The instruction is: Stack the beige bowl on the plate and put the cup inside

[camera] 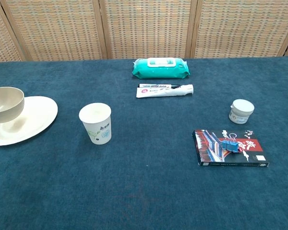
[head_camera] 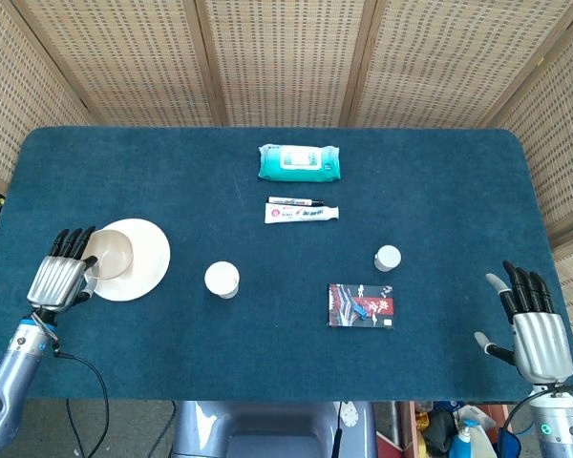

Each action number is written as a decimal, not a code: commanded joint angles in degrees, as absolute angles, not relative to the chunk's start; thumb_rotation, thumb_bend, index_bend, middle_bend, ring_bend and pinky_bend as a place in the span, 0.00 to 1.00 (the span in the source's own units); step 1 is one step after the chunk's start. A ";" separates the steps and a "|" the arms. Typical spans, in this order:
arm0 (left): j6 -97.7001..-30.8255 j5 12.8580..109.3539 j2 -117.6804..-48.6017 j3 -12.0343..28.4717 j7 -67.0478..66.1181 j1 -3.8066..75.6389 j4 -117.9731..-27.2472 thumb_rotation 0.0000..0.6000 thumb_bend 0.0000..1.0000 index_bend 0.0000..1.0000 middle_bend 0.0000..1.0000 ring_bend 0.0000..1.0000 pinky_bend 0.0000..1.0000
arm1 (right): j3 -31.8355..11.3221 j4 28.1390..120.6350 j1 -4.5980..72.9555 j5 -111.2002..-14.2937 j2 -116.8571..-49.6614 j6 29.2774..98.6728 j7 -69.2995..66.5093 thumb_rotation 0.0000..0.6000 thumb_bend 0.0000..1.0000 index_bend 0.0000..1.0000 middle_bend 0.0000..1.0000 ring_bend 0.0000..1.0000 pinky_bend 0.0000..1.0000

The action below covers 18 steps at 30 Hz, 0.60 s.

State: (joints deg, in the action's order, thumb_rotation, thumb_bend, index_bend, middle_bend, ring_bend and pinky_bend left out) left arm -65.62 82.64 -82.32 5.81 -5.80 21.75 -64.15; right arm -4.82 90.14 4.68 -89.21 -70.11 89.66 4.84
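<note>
The beige bowl (head_camera: 109, 253) looks light, rigid and smooth-walled, so its rim seems the surest place to hold, which is where the left hand (head_camera: 61, 277) grips it, at the edge nearest its fingers, carrying it just above the white plate (head_camera: 145, 270). The paper cup (head_camera: 222, 280), probably thin and easily crushed, stands well off toward the table's middle from that hand. The right hand (head_camera: 534, 329) rests far across the table, fingers spread, holding nothing.

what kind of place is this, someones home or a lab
Most likely a lab or staged test setup rather than a home. A table covered in blue felt holds unrelated props such as a wet wipes pack and a toothpaste tube, and woven screens fence off the area behind it.
</note>
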 commanded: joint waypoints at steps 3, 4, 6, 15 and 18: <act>-63.44 81.64 -84.51 5.24 -5.98 22.77 -61.37 1.00 0.46 0.66 0.03 0.00 0.00 | -4.78 90.12 4.68 -89.16 -70.12 89.55 4.98 1.00 0.13 0.12 0.00 0.00 0.00; -63.19 81.51 -84.89 5.14 -6.02 22.88 -60.87 1.00 0.46 0.66 0.03 0.00 0.00 | -4.77 90.11 4.66 -89.19 -70.10 89.58 4.98 1.00 0.13 0.12 0.00 0.00 0.00; -62.67 81.14 -85.99 4.98 -5.58 23.05 -59.87 1.00 0.46 0.66 0.03 0.00 0.00 | -4.77 90.14 4.65 -89.12 -70.05 89.52 5.04 1.00 0.13 0.12 0.00 0.00 0.00; -63.64 81.23 -87.02 4.50 -4.68 23.05 -58.22 1.00 0.31 0.51 0.00 0.00 0.00 | -4.73 90.08 4.62 -89.07 -70.07 89.41 5.11 1.00 0.13 0.12 0.00 0.00 0.00; -63.82 81.20 -86.15 4.39 -4.74 23.03 -59.22 1.00 0.19 0.35 0.00 0.00 0.00 | -4.73 90.11 4.52 -89.15 -70.08 89.64 5.08 1.00 0.13 0.12 0.00 0.00 0.00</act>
